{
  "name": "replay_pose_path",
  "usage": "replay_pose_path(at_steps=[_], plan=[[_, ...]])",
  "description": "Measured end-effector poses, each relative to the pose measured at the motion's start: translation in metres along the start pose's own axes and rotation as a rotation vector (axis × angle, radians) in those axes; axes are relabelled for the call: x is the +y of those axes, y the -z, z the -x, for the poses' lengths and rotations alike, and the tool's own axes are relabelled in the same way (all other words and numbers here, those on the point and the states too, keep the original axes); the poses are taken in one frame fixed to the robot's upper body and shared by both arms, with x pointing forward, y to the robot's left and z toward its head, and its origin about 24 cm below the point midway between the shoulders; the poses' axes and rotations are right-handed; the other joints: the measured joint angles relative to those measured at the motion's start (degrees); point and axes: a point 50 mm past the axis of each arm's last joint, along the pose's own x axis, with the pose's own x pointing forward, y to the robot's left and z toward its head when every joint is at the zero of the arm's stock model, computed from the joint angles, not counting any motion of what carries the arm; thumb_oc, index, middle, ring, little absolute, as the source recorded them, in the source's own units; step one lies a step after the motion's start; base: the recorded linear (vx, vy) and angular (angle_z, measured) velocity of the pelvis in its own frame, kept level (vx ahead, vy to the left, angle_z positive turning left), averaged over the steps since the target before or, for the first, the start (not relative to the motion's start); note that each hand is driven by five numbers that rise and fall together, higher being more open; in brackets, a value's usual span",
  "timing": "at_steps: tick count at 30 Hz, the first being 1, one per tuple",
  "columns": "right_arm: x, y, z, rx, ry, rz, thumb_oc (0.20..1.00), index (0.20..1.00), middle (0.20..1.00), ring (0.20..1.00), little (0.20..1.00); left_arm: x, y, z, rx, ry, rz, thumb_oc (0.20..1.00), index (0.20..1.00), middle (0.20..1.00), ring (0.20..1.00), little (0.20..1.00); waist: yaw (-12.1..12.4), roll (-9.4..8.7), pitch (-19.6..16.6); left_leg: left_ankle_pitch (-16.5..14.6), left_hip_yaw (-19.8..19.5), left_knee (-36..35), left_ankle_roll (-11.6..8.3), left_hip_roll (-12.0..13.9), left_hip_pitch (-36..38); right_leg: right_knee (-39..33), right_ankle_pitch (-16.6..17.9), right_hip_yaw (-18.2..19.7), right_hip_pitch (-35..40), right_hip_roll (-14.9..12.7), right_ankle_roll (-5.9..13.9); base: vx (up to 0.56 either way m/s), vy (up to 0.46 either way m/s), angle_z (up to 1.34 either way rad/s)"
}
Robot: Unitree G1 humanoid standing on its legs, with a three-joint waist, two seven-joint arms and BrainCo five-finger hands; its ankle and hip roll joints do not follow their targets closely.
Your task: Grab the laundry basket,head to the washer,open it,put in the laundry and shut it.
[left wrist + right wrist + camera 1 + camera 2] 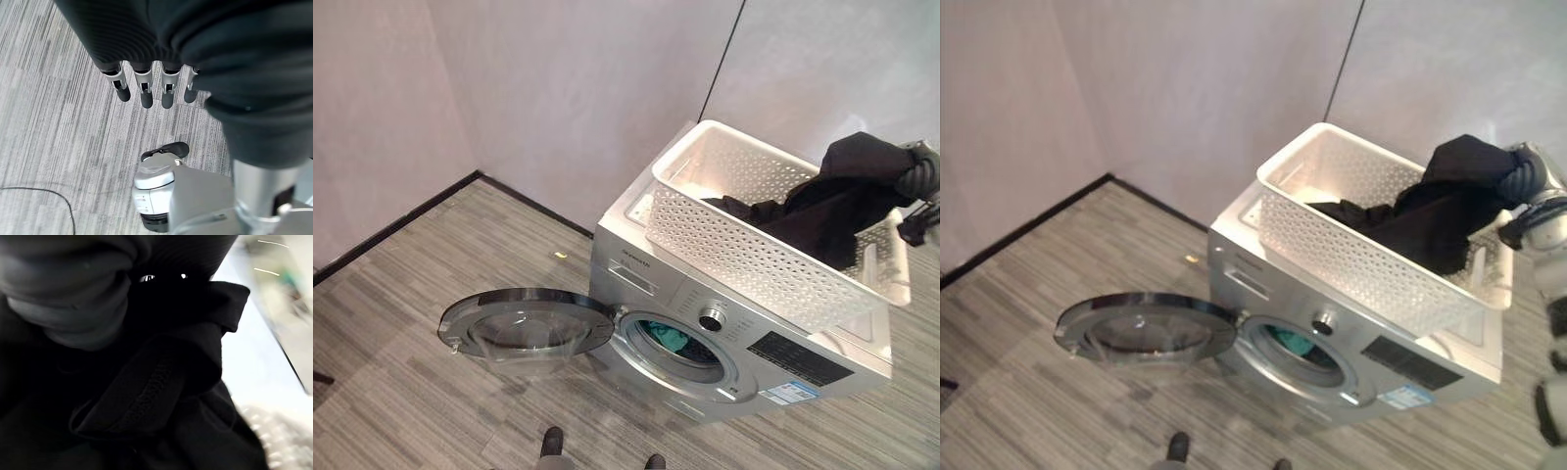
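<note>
Grey striped carpet runs to pale walls, where a silver front-loading washing machine point(724, 343) stands with its round glass door point(524, 325) swung wide open; something teal already lies in the drum. On its top sits a white perforated plastic laundry basket point(734, 240). The right hand point(1526, 178) is closed on a black garment point(1449, 211), lifted at the basket's right end, its tail trailing inside. The drum opening lies below and left of that hand. The left hand point(146, 85) hangs with relaxed fingers over the floor.
</note>
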Motion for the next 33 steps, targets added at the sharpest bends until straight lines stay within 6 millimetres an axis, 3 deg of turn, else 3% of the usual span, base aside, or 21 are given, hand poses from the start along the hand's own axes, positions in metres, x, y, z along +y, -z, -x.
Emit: replay_pose_path(at_steps=[4, 6, 7, 9, 11, 13, 17, 19, 20, 21, 22, 25, 28, 31, 33], plan=[[-0.003, -0.080, -0.017, -0.155, 0.045, -0.355, 0.200, 0.200, 0.200, 0.200, 0.200, 0.000, -0.003, -0.001, -0.005, -0.028, 0.019, 1.000, 1.000, 1.000, 1.000, 1.000, 0.30, 0.52, -0.79, 0.04, -0.56, -0.75, -0.08, 0.48, 1.65, -0.04, -0.43, -0.46, 1.48, 0.33, -0.08, 0.00, -0.002, 0.02], [0.008, -0.140, -0.015, -0.307, -0.008, -0.506, 0.200, 0.200, 0.200, 0.200, 0.200, -0.003, 0.006, 0.000, 0.031, -0.020, 0.044, 1.000, 1.000, 1.000, 1.000, 1.000, -0.09, 0.56, -1.68, 0.18, -0.59, -1.12, -0.24, 0.68, 3.17, -0.04, -0.66, -0.52, 2.87, 0.57, -0.02, 0.01, -0.003, 0.02], [0.006, -0.149, -0.013, -0.353, -0.012, -0.531, 0.200, 0.200, 0.200, 0.200, 0.200, -0.002, 0.007, 0.001, 0.032, -0.023, 0.044, 1.000, 1.000, 1.000, 1.000, 1.000, 0.22, 0.10, -2.33, 0.15, -0.73, -1.17, -0.28, 0.70, 2.99, -0.04, -0.96, -0.66, 2.78, 0.60, -0.04, 0.02, 0.007, 0.11], [0.010, -0.194, -0.004, -0.484, -0.040, -0.632, 0.200, 0.200, 0.200, 0.200, 0.200, 0.001, 0.004, 0.001, 0.014, -0.028, 0.040, 1.000, 1.000, 1.000, 1.000, 1.000, 0.99, -0.90, -3.37, 0.36, -0.91, -1.71, -0.50, 0.61, 4.03, 0.44, -1.03, -1.44, 3.94, 0.84, -0.28, 0.01, 0.009, 0.11], [0.009, -0.214, 0.001, -0.549, -0.046, -0.653, 0.200, 0.200, 0.200, 0.200, 0.200, 0.000, 0.001, 0.000, 0.002, -0.025, 0.036, 1.000, 1.000, 1.000, 1.000, 1.000, 1.26, -1.33, -4.24, 0.34, -1.27, -1.77, -0.50, 0.59, 4.13, 0.44, -1.08, -1.80, 4.31, 0.74, -0.30, 0.01, 0.002, 0.10], [0.013, -0.252, 0.013, -0.644, -0.066, -0.687, 0.200, 0.200, 0.200, 0.200, 0.200, 0.008, -0.009, 0.001, -0.054, -0.037, 0.032, 1.000, 1.000, 1.000, 1.000, 1.000, 1.97, -1.36, -4.55, 0.33, -2.24, -1.88, -0.50, 0.51, 4.64, 0.42, -1.25, -2.22, 5.20, 0.61, -0.33, 0.00, 0.020, 0.15], [0.010, -0.266, 0.016, -0.668, -0.049, -0.678, 0.200, 0.200, 0.200, 0.200, 0.200, 0.035, -0.041, 0.013, -0.284, -0.042, 0.010, 1.000, 1.000, 1.000, 1.000, 1.000, 2.78, -1.38, -5.12, -0.02, -2.99, -1.81, -0.49, 0.25, 5.31, 0.04, -1.76, -3.30, 6.49, 0.30, -0.21, 0.02, 0.020, 0.17], [0.013, -0.265, 0.014, -0.657, -0.047, -0.675, 0.200, 0.200, 0.200, 0.200, 0.200, 0.064, -0.059, 0.040, -0.438, -0.017, -0.076, 1.000, 1.000, 1.000, 1.000, 1.000, 3.15, -0.93, -5.55, -0.08, -3.97, -1.90, -0.45, 0.00, 5.46, -0.04, -2.57, -3.64, 7.39, 0.08, -0.02, 0.00, 0.020, 0.12], [0.012, -0.259, 0.011, -0.629, -0.033, -0.667, 0.200, 0.200, 0.200, 0.200, 0.200, 0.084, -0.068, 0.070, -0.541, 0.005, -0.183, 1.000, 1.000, 1.000, 1.000, 1.000, 3.32, -1.06, -5.66, -0.08, -4.16, -1.83, -0.47, 0.14, 5.63, -0.03, -2.67, -3.70, 7.56, 0.28, 0.03, 0.00, 0.013, 0.06], [0.013, -0.259, 0.010, -0.621, -0.032, -0.666, 0.200, 0.200, 0.200, 0.200, 0.200, 0.095, -0.072, 0.080, -0.576, -0.001, -0.212, 1.000, 1.000, 1.000, 1.000, 1.000, 3.27, -0.47, -6.02, -0.09, -4.22, -1.49, -0.48, 0.12, 5.39, -0.04, -2.86, -3.60, 7.43, 0.27, 0.26, 0.02, 0.018, 0.11], [0.017, -0.261, 0.011, -0.623, -0.043, -0.662, 0.200, 0.200, 0.200, 0.200, 0.200, 0.113, -0.080, 0.085, -0.589, -0.050, -0.167, 1.000, 1.000, 1.000, 1.000, 1.000, 3.79, 1.23, -6.97, -0.07, -4.54, -1.30, -0.47, -0.36, 4.34, -0.06, -2.94, -3.59, 7.02, -0.09, 0.38, 0.01, 0.028, 0.18], [0.013, -0.245, 0.002, -0.554, 0.015, -0.645, 0.200, 0.200, 0.200, 0.200, 0.200, 0.154, -0.101, 0.144, -0.662, -0.050, -0.327, 1.000, 1.000, 1.000, 1.000, 1.000, 4.71, 2.63, -7.55, 0.12, -5.82, -1.37, -0.72, -0.45, 4.08, -0.06, -2.61, -4.52, 7.45, 0.07, 0.39, -0.02, 0.027, 0.21], [-0.005, -0.235, -0.001, -0.540, 0.078, -0.652, 0.200, 0.200, 0.200, 0.200, 0.200, 0.174, -0.139, 0.197, -0.822, -0.090, -0.402, 1.000, 1.000, 1.000, 1.000, 1.000, 6.15, 3.55, -7.77, 0.74, -7.63, -1.30, -1.14, -0.47, 3.55, -0.06, -2.62, -6.49, 7.50, 0.29, 0.35, -0.02, 0.015, 0.33], [-0.015, -0.224, -0.005, -0.519, 0.121, -0.637, 0.200, 0.200, 0.200, 0.200, 0.200, 0.174, -0.161, 0.231, -0.935, -0.077, -0.464, 1.000, 1.000, 1.000, 1.000, 1.000, 7.82, 4.41, -7.74, 1.30, -8.70, -1.50, -1.31, -0.54, 3.46, -0.06, -2.76, -7.70, 8.39, 0.44, 0.39, -0.01, 0.008, 0.20], [-0.025, -0.219, -0.006, -0.516, 0.150, -0.632, 0.200, 0.200, 0.200, 0.200, 0.200, 0.171, -0.176, 0.259, -1.072, -0.073, -0.471, 1.000, 1.000, 1.000, 1.000, 1.000, 8.62, 3.98, -7.94, 1.36, -9.19, -1.43, -1.40, -0.45, 3.42, -0.07, -2.87, -8.19, 8.39, 0.60, 0.36, 0.01, -0.008, 0.15]])
